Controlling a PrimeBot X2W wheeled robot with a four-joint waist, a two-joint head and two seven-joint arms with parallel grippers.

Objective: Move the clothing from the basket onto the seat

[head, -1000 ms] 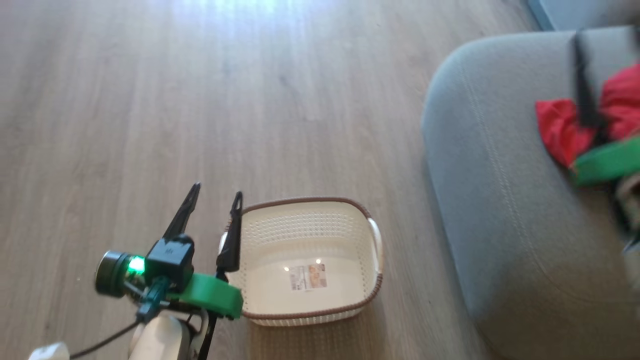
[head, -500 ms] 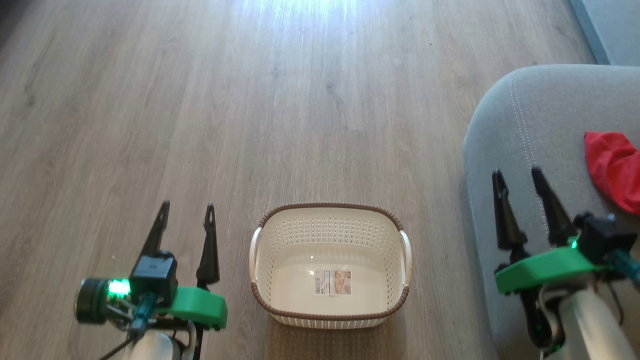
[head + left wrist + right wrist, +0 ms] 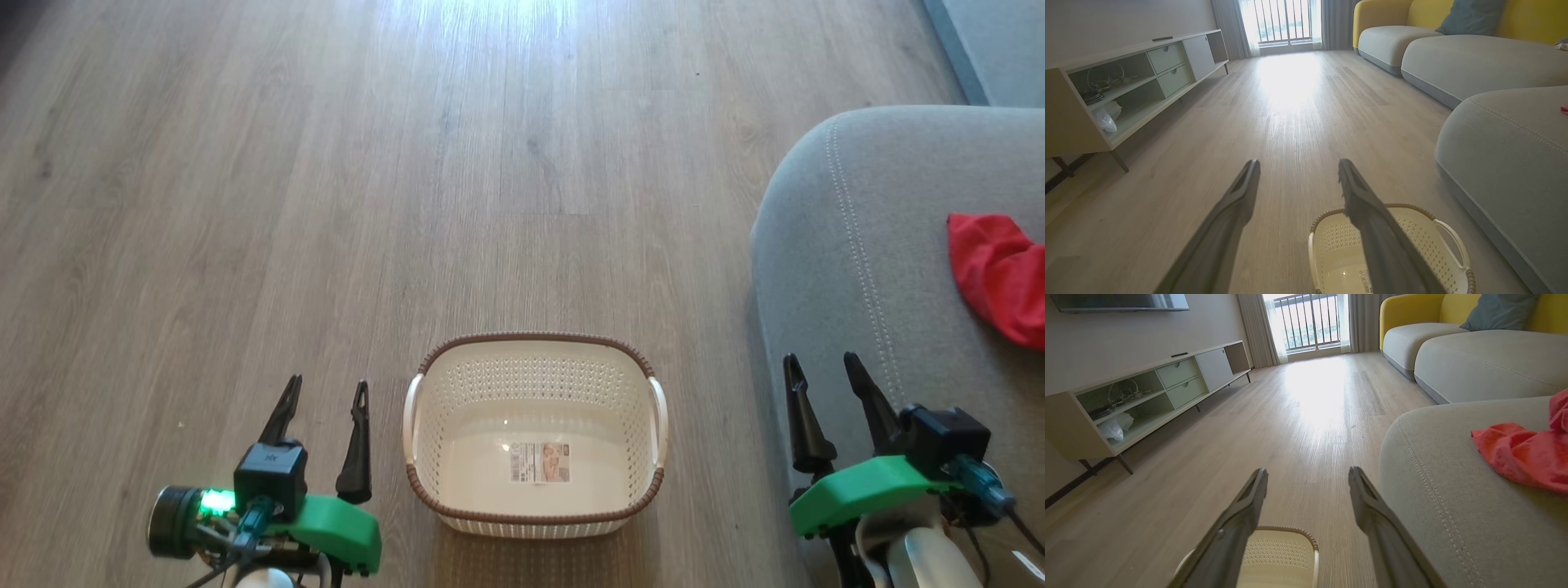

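The cream basket [image 3: 535, 351] with its brown braided rim stands on the wood floor and holds nothing but a paper label; its rim also shows in the left wrist view [image 3: 1445, 232] and the right wrist view [image 3: 1294, 531]. Red clothing [image 3: 996, 273] lies on the grey seat [image 3: 841, 245], at the right edge of the head view, and appears again in the right wrist view [image 3: 1523, 455]. My left gripper [image 3: 326, 390] hangs open just left of the basket. My right gripper [image 3: 823, 366] is open over the seat's front edge, apart from the clothing.
A low pale TV cabinet [image 3: 1106, 94] with drawers and open shelves lines the left wall. More grey sofa sections [image 3: 1470, 61] with a yellow back and a blue cushion run along the right. Bare wood floor [image 3: 408, 204] stretches ahead toward a bright window.
The head camera swung slightly to the left. My right gripper moved away from the red clothing on the seat and drew back toward me; both grippers have sunk lower.
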